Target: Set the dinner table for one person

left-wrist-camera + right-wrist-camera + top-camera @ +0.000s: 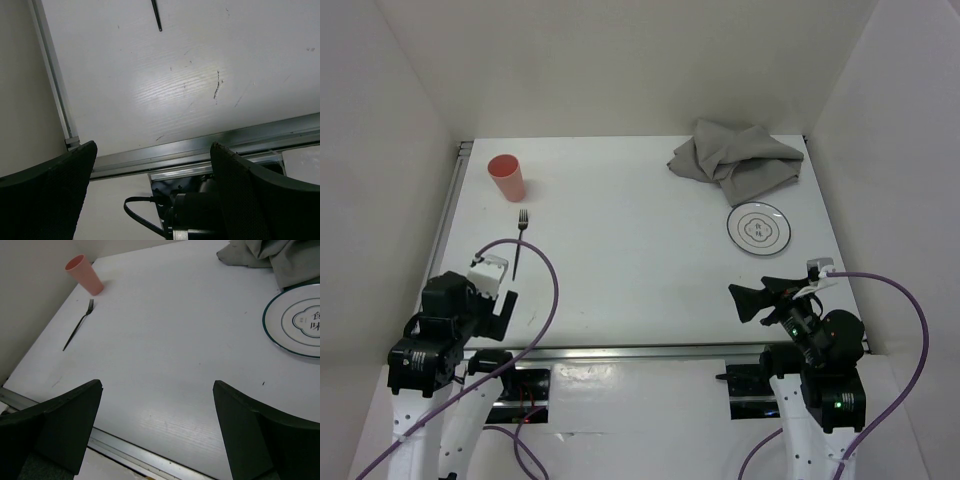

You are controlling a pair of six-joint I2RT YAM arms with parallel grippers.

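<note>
Pink cup stands near fork; crumpled grey cloth lies beside plate.

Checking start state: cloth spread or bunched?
Bunched: the cloth lies in a crumpled heap with visible folds, at the far right of the table, just beyond the plate.

We find a wide bare stretch of the table to the left of the plate, open for passing through. Just behind the plate, a crumpled cloth blocks the way. Far left of the plate, a cup and a fork narrow that side.
</note>
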